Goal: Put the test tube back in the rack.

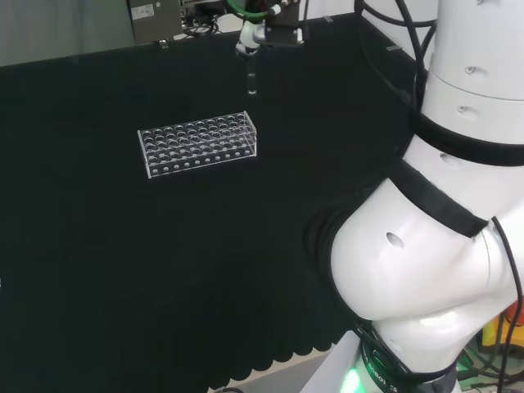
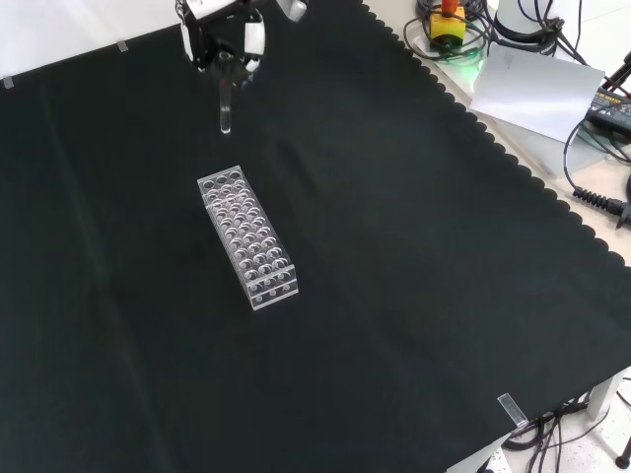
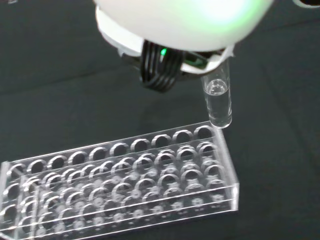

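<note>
- The robot hand (image 2: pixel 223 37), at the upper left of the front view, pinches the top of a clear test tube (image 2: pixel 226 106) — the tube hangs upright, its rounded end clear of the cloth.
- The clear plastic rack (image 2: pixel 247 236) stands on the black tabletop (image 2: pixel 414 276) just below the tube in that view, every visible hole empty.
- In the wrist view the tube's tip (image 3: pixel 219 107) hovers above the rack's corner hole (image 3: pixel 203 132) — not yet inside.
- No readable writing appears on tube or rack.
</note>
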Controlling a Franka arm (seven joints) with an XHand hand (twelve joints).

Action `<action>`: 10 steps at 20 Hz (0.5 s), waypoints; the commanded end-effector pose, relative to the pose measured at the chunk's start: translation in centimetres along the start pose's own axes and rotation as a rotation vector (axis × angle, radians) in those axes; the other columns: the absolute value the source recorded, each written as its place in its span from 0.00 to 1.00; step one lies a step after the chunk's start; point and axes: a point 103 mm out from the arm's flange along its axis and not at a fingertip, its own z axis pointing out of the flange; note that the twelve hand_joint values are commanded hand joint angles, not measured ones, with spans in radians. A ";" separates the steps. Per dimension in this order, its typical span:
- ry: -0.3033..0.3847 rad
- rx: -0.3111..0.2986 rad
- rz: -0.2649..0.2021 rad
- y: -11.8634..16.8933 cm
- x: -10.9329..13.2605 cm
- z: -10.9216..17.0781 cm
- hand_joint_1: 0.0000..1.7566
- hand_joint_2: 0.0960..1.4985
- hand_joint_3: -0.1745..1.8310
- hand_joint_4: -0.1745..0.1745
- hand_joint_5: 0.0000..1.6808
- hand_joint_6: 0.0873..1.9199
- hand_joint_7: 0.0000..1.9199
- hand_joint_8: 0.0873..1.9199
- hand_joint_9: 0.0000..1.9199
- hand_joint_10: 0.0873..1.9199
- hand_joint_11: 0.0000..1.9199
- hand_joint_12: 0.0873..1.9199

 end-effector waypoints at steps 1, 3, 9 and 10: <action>0.016 0.019 -0.058 0.4 3.3 1.2 0.76 0.31 0.49 0.00 0.80 0.27 0.73 0.27 0.83 0.29 0.67 0.42; 0.016 0.025 -0.070 0.5 3.9 1.7 0.76 0.31 0.50 0.00 0.80 0.27 0.73 0.27 0.83 0.29 0.67 0.42; 0.016 0.059 -0.086 1.0 4.5 3.5 0.76 0.31 0.50 0.00 0.80 0.27 0.73 0.27 0.83 0.29 0.67 0.42; 0.020 0.062 -0.084 1.1 4.5 3.8 0.76 0.31 0.50 0.00 0.80 0.27 0.73 0.27 0.83 0.29 0.67 0.42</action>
